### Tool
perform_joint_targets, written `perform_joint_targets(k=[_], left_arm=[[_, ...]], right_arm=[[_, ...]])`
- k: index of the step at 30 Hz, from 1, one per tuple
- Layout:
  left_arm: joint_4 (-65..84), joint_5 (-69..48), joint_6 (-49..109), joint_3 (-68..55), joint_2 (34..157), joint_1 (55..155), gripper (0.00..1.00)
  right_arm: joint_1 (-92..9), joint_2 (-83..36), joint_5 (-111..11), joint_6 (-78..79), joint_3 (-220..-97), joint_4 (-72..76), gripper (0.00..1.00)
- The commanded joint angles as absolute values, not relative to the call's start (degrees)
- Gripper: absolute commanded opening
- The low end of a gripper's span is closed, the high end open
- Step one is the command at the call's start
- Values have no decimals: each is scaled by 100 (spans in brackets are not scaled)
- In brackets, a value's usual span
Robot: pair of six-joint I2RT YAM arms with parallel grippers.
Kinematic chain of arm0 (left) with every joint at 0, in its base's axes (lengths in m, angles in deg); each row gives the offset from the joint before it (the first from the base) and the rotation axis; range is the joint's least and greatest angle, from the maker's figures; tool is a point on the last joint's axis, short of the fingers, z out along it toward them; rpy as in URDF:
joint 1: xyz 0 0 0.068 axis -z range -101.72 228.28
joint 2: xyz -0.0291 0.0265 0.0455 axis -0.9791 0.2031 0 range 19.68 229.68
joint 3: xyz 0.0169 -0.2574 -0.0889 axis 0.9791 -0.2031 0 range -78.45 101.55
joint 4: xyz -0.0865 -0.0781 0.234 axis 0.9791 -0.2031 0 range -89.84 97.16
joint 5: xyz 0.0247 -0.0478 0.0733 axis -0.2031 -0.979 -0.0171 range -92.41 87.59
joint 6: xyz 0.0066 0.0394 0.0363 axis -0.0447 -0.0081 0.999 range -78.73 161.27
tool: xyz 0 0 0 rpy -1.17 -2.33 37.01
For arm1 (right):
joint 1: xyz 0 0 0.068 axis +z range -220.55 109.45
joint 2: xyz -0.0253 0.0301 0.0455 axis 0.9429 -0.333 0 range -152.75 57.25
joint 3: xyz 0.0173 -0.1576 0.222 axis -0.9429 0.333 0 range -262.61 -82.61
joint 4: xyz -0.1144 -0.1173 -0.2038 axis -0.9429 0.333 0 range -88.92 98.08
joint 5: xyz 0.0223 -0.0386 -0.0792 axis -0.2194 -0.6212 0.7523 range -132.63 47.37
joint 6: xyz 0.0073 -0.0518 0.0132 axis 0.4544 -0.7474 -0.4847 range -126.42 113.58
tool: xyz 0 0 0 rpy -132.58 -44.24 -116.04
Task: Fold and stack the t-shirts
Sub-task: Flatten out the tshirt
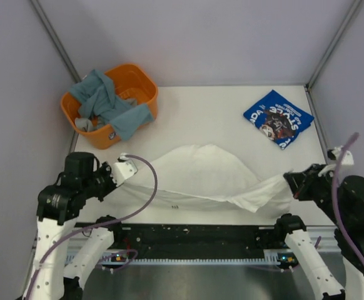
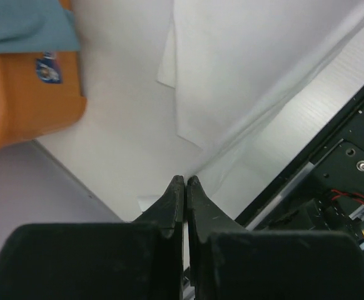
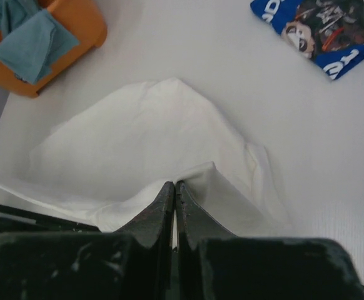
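Pressed shut at the near left of the table [image 1: 207,103], the left gripper [image 1: 126,166], clamped on the left end of the white t-shirt [image 1: 201,175]. From its wrist camera, black fingers [image 2: 169,209] meeting tip to tip, with white cloth running away from the tips across the pale tabletop.

At the near right, the right gripper [image 1: 290,182], likewise closed, pinching the shirt's right end. From that wrist camera, a fold of white cloth rising straight out of the closed tips.

Between the two grippers, the white t-shirt slung across the near side of the table, its near edge drawn into a shallow sagging line from one gripper to the other. Further out, the rest of the shirt lying on the tabletop in a broad rounded hump, peak pointing away from the arms. Only plain white cloth on the side in view.

Beyond, at the far right of the table, the royal-blue t-shirt [image 1: 277,119], folded into a small rectangle, lying flat and turned at an angle, dark graphic and white lettering facing up, well apart from the white one.

At the far left corner, an orange basket [image 1: 146,84], with teal-grey cloths [image 1: 104,100] heaped inside and draped over its near rim
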State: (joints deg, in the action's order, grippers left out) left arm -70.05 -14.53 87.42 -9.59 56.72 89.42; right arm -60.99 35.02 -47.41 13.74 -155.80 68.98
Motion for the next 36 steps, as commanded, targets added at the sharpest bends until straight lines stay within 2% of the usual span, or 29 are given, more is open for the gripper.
perform_joint_targets(k=[1, 5, 10, 19, 28, 36], left_arm=[[-6493, -1218, 8671, -1867, 6160, 8927, 0], [-5614, -708, 8680, -2667, 6537, 8927, 0], [-4744, -531, 8654, -3072, 7223, 8927, 0], [-3714, 57, 8557, -3688, 8243, 8927, 0], [-3310, 286, 8566, -4066, 8630, 8927, 0], [-3248, 251, 8574, -4058, 8745, 8927, 0]], right_arm=[[-6159, 2940, -5809, 1520, -14363, 5964, 0], [-6159, 2378, -5776, 1538, -13598, 5233, 0], [-6150, 1517, -5030, 1538, -13009, 4407, 0], [-6150, 154, -4458, 1503, -12647, 3395, 0], [-6159, -40, -3956, 1468, -12682, 3219, 0], [-6159, 30, -4035, 1380, -12673, 3237, 0]])
